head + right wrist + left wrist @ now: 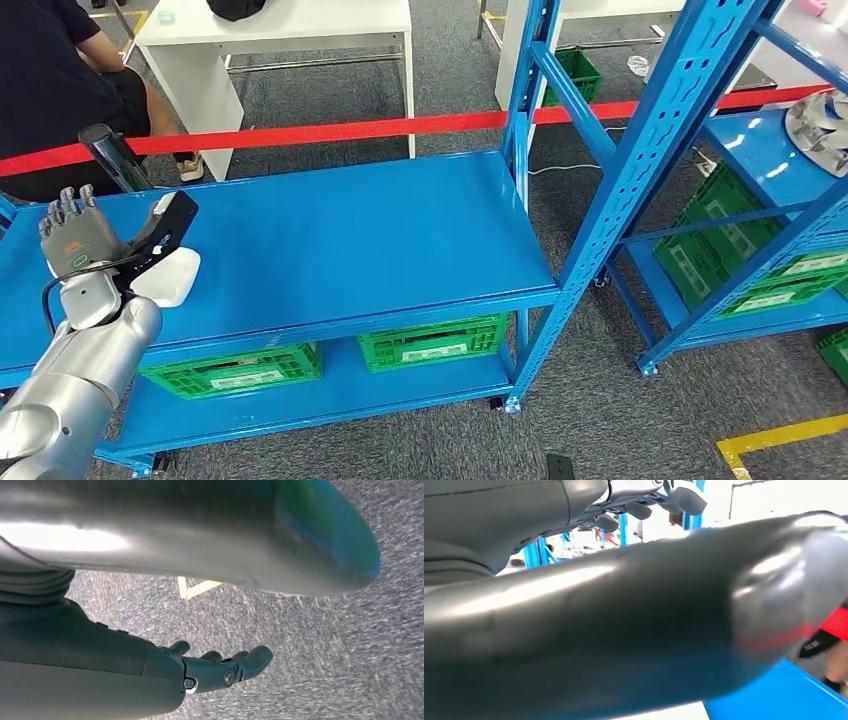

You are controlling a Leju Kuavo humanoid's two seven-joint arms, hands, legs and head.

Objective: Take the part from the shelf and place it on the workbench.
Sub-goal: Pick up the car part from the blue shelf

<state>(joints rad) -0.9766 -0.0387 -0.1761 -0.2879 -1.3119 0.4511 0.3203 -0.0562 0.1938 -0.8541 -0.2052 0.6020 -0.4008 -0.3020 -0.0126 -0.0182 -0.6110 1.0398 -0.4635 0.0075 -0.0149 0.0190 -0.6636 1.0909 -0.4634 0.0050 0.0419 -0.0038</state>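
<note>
My left hand (75,240) is raised near a white object over the blue shelf (350,230). It looks rigid and slippery; I'd grip mid-length. My right hand (220,667) hangs released.

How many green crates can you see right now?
About 6: two under the near blue shelf, three at the right rack, one beyond the tape. Others may be hidden.

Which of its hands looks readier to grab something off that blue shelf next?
The left hand, I'd judge. It is raised over the blue shelf, beside a white object lying there. The right hand hangs over grey carpet, fingers loosely apart and holding nothing.
</note>
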